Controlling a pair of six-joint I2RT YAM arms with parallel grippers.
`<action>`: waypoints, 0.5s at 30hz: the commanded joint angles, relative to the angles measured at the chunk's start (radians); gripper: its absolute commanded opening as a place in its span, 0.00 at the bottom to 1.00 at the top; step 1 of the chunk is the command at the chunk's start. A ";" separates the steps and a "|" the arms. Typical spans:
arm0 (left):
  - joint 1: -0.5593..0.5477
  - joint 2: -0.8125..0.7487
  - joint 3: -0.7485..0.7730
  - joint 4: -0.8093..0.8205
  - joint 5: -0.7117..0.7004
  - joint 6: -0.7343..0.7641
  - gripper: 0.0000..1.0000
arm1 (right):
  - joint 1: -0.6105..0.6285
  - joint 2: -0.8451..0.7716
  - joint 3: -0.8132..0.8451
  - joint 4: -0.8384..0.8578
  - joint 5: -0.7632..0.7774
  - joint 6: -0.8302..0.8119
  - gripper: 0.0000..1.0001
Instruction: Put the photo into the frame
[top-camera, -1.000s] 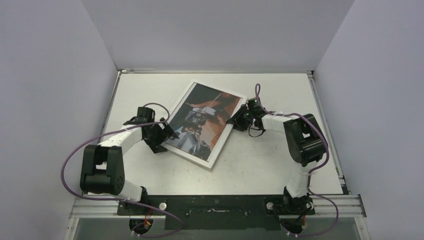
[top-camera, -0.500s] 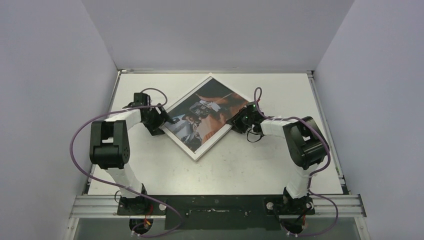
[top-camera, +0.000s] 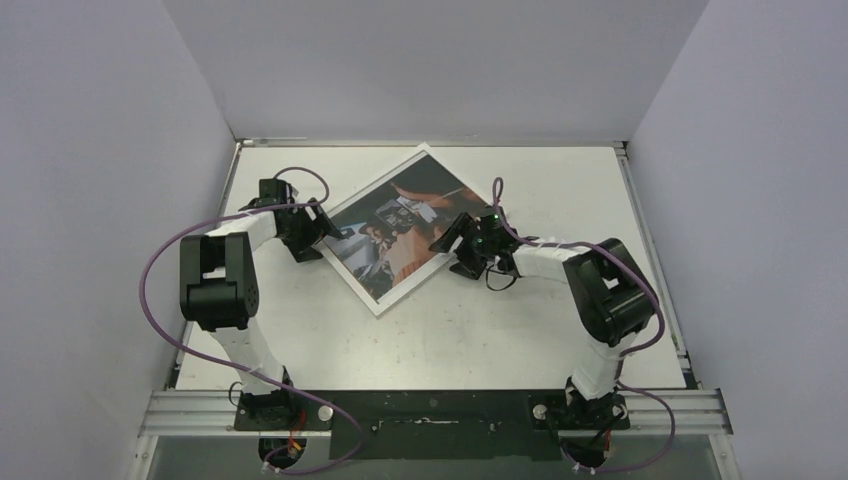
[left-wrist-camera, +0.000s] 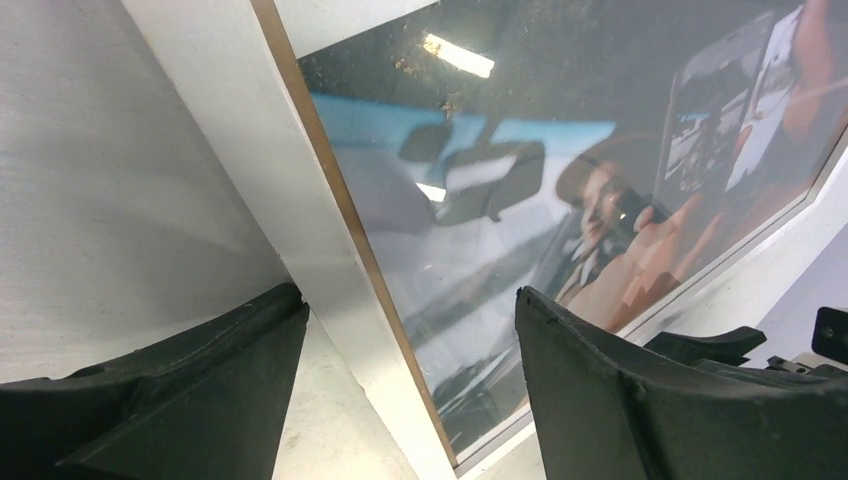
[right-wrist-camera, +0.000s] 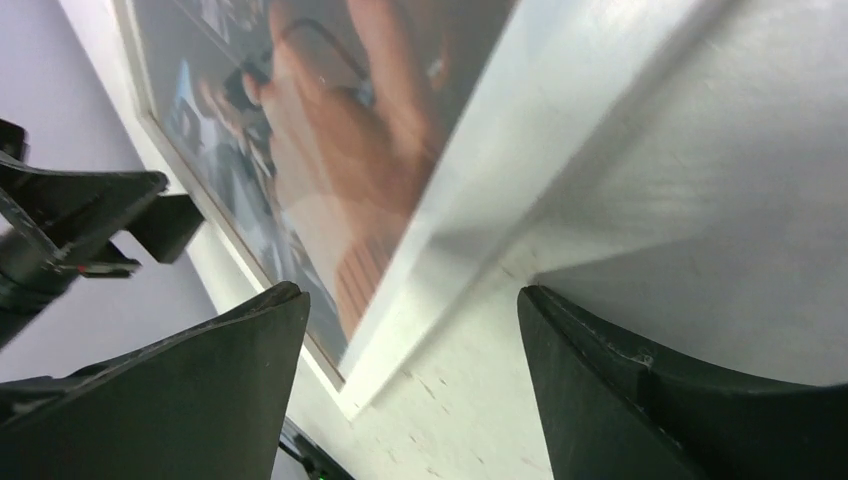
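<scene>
Arms fold inward, low over the tabletop (top-camera: 480, 330). Left fingers (left-wrist-camera: 180, 400) spread wide astride the frame (top-camera: 377, 306) at its left edge; right fingers (right-wrist-camera: 660, 400) gape wide at its right edge. Photo (top-camera: 400, 225) shows inside the frame, which lies flat, turned diamond-wise.

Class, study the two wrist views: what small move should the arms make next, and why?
Probably draw the left end effector and the right end effector straight back off the frame. Both stand open astride adjacent edges of it, gripping nothing, while the photo already appears to sit inside the frame, which rests face up on the table.
</scene>
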 joint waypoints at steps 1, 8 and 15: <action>0.011 0.001 0.004 -0.004 0.028 0.028 0.75 | -0.021 -0.084 -0.037 -0.216 0.026 -0.067 0.81; 0.020 -0.030 0.002 -0.027 0.021 0.040 0.77 | -0.117 -0.254 0.100 -0.533 0.238 -0.245 0.83; 0.035 -0.143 -0.034 -0.012 0.069 0.050 0.89 | -0.280 -0.123 0.358 -0.561 0.249 -0.476 0.83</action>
